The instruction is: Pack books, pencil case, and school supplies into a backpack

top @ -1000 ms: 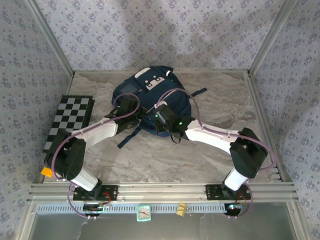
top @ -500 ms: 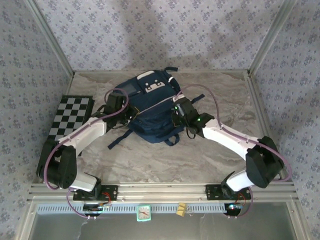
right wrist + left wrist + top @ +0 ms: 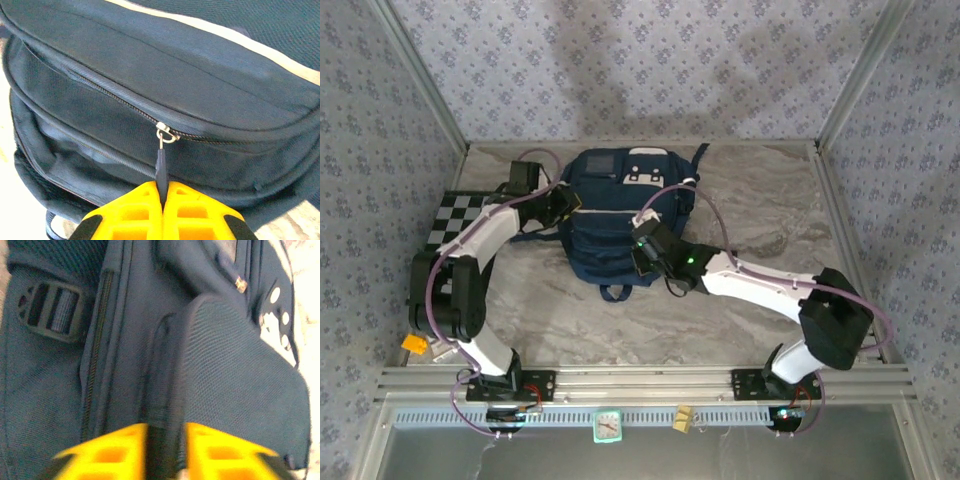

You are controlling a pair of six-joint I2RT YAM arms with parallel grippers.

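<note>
Marble desk [image 3: 740, 300], centre frame: backpack [image 3: 610, 215] zipper step; right fingers [image 3: 192, 210] clench the zipper pull [image 3: 160, 167], next drag it along the track; left fingers [image 3: 220, 450] straddle fabric, grip unclear.

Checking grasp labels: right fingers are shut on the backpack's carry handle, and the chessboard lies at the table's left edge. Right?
One error. The right fingers are shut on the backpack's zipper pull, not its carry handle. The right wrist view shows the pull pinched between them. The chessboard does lie at the table's left edge.
</note>
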